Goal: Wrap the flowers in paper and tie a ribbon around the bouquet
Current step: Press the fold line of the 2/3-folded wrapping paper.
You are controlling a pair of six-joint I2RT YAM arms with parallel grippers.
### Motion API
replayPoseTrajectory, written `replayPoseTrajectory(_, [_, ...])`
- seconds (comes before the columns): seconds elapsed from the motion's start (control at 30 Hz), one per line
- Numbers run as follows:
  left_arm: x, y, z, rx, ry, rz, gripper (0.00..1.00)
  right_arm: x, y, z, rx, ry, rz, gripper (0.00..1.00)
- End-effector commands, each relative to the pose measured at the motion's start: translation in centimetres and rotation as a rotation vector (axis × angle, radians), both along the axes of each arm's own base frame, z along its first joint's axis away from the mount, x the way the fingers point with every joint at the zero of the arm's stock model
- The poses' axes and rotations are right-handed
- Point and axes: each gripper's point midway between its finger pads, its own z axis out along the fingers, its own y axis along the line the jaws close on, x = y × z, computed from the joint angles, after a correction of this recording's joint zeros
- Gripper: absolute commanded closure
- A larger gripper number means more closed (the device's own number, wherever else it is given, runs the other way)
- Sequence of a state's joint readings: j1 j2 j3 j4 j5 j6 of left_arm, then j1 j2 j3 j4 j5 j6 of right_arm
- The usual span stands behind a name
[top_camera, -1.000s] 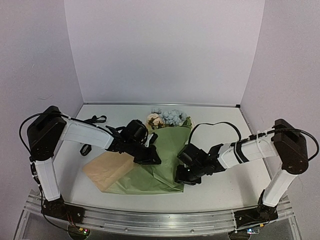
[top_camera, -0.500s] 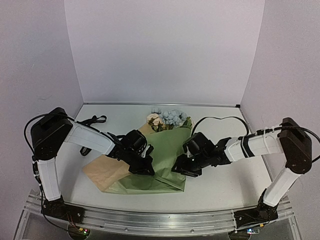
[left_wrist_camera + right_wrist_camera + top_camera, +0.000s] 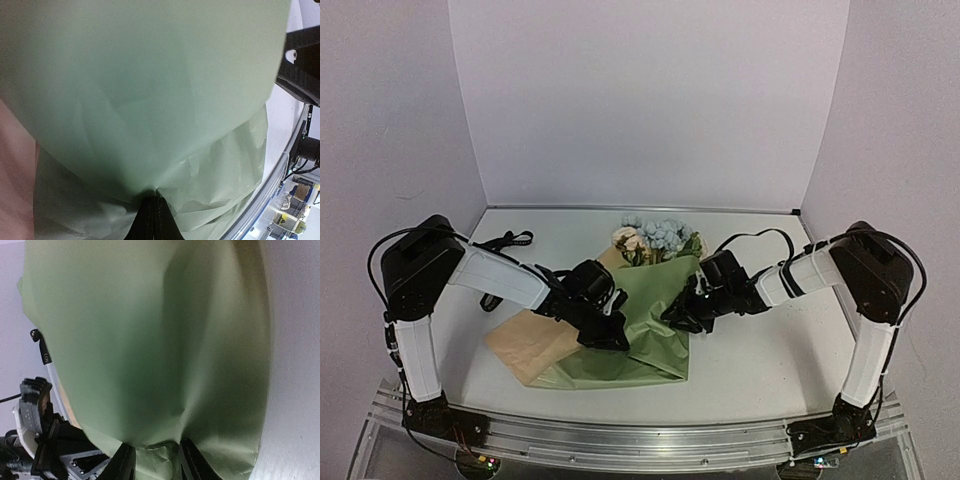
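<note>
Two robot arms work a sheet of olive-green paper [image 3: 645, 345] at the middle of the worktop [image 3: 760, 360]. The paper runs toward the near edge, and its tan underside [image 3: 525, 345] is turned up at the near-left. The flowers [image 3: 655, 236] lie at the sheet's far end with their cream and pale blue heads pointing at the far edge; the stems are hidden under the green fold.

The left gripper [image 3: 153, 205] has its jaws closed tight on a pinch of paper, which puckers at the fingertips. The right gripper [image 3: 155, 447] sits at the sheet's right side with its jaws partly apart and a bunch of paper in the gap. Whether they actually bite that paper cannot be told. The wrap looks only half formed.

The main risk is at the two pinch points. The sheet is thin and already creased, so arms pulling against each other could tear it at the left fingers. If the right hold is loose, the raised fold may slip free and spring flat again. Dragging the paper across could also roll the bunch out of line or nudge the heads off the sheet.

What appears to be the ribbon [image 3: 508, 240] lies near the far-left corner, well apart from both grippers. Fetching it means one arm has to let go, and an unheld cone would likely fall open.
</note>
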State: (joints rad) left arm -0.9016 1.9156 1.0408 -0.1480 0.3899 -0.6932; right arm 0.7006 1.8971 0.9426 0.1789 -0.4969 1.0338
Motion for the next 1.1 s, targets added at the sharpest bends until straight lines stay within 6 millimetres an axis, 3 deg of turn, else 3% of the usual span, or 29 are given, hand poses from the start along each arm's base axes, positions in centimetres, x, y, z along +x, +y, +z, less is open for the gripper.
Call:
replayPoseTrajectory(0.0, [1.0,0.7,2.1,0.051,-0.084,-0.007,0.95,1.1,1.6,0.6,0.058,0.001,-0.004,0.71])
replayPoseTrajectory(0.23, [2.6,-0.9,9.8,-0.037,-0.197,-0.018,0.81,0.6,0.3,0.0,0.024,0.0,-0.037,0.71])
replayPoseTrajectory(0.33, [2.0,-2.4,10.7,-0.11,-0.171,-0.053,0.8,0.4,-0.1,0.3,0.016,-0.012,-0.046,0.71])
replayPoseTrajectory(0.5, [-0.1,-4.4,7.2,-0.12,-0.092,-0.135,0.86,0.4,0.0,1.4,0.016,-0.039,-0.054,0.71])
replayPoseTrajectory(0.7, [-1.6,-3.3,2.6,-0.045,-0.021,-0.14,0.91,1.1,-1.5,3.5,-0.057,-0.103,-0.032,0.6])
replayPoseTrajectory(0.93, [-2.5,-0.9,-1.0,0.065,0.02,-0.12,0.99,5.1,-5.7,5.3,-0.119,-0.144,-0.07,0.44])
replayPoseTrajectory(1.07, [-2.6,-0.6,-1.3,0.074,0.018,-0.12,1.0,8.2,-6.0,5.8,-0.099,-0.141,-0.082,0.42])
